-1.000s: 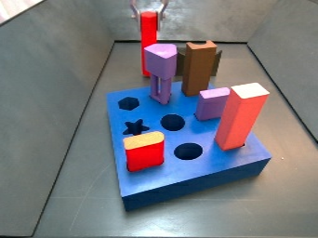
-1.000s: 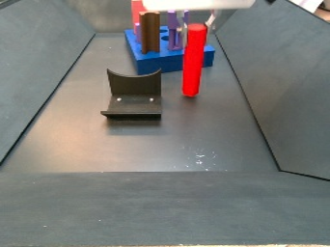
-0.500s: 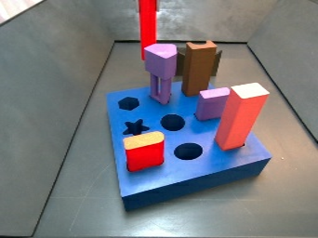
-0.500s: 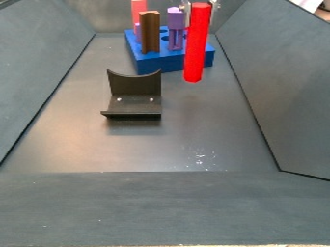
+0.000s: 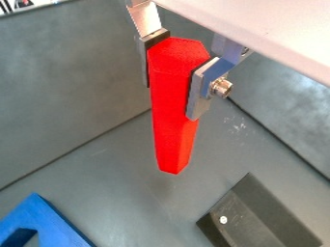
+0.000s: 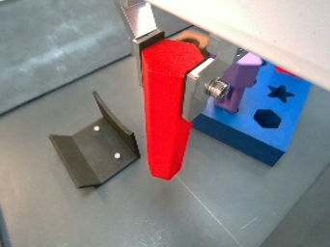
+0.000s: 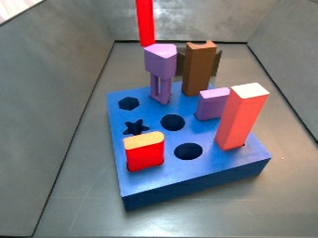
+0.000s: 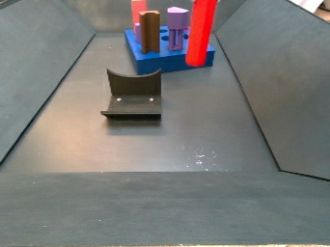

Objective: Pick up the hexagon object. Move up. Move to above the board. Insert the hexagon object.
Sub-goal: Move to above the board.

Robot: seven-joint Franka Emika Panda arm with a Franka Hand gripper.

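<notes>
You are in the lift stage, judging by the pictures: the gripper [image 5: 180,66] is closed on the hexagon object [image 5: 175,106], its two silver fingers clamped on opposite sides of the peg's upper part in both wrist views, and the red peg hangs upright with its lower end clear of the floor. In a side view the hexagon object [image 7: 144,20] shows only as a red bar at the top centre of the frame, running out of the picture, behind the purple peg [image 7: 161,72] and the brown block [image 7: 200,67]. In a side view from the opposite end the hexagon object [image 8: 202,32] sits at upper centre, in front of the board's right end, its lower end off the floor. The board [image 7: 187,149] fills the middle of that first side view, with a star hole [image 7: 136,127] at its left and the hexagon hole [image 7: 173,122] open just beside it. Your next move, as I judge it, is to carry the peg sideways over the board and line it up above the hexagon hole, keeping it clear of the tall pieces already standing there. The surface is a dark grey floor [image 8: 154,164] walled by sloping grey sides, and the fixture [image 8: 131,94] stands left of centre, well apart from the peg.
</notes>
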